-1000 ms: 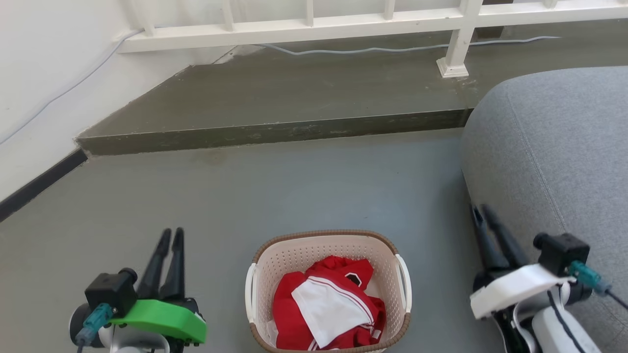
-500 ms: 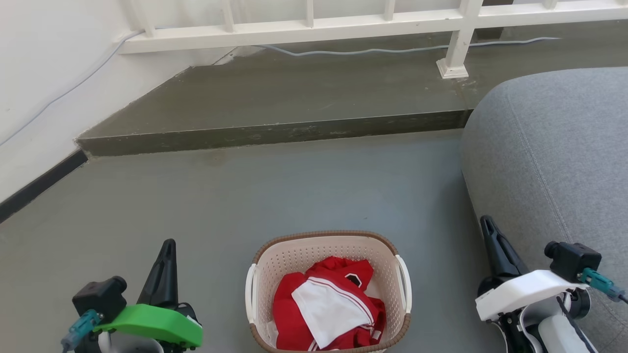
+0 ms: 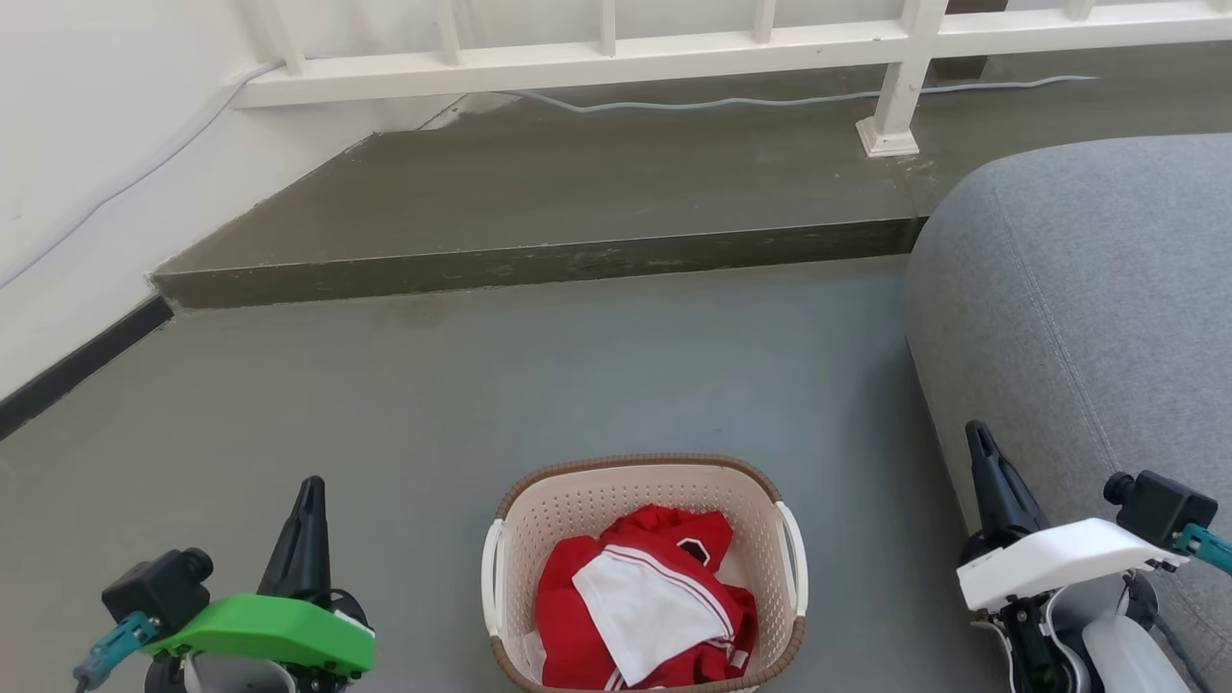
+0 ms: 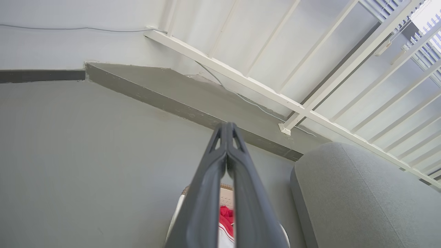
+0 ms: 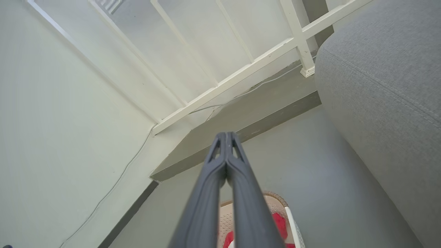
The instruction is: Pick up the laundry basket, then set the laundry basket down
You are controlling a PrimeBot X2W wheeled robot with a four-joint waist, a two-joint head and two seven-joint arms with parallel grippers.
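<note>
laundry basket (image 3: 587, 505), perforated cream plastic, woven brown rim, left claw (image 3: 310, 489), right claw (image 3: 981, 435), both clenched empty

Head view: laundry basket (image 3: 577, 515) near rim cut by btm edge. Its floor is hidden under red & white clothes (image 3: 645, 597). On left hand (image 3: 310, 484) and right hand (image 3: 977, 430) the 2 fingers line up as one dark blade each, so the gap can't be read here. Both forearms cut off at btm edge. Grey sofa (image 3: 1088, 289) runs off right & btm edges. White railing (image 3: 597, 53) bars cut by top edge; cable (image 3: 722, 99) passes behind a post.

Left wrist view: own fingers (image 4: 206, 193) cover most of the basket. Slivers of rim, handle & red cloth peek out; rest cut at btm.

Right wrist view: fingers (image 5: 203, 206) hide much of the basket, btm edge cuts the rest.
</note>
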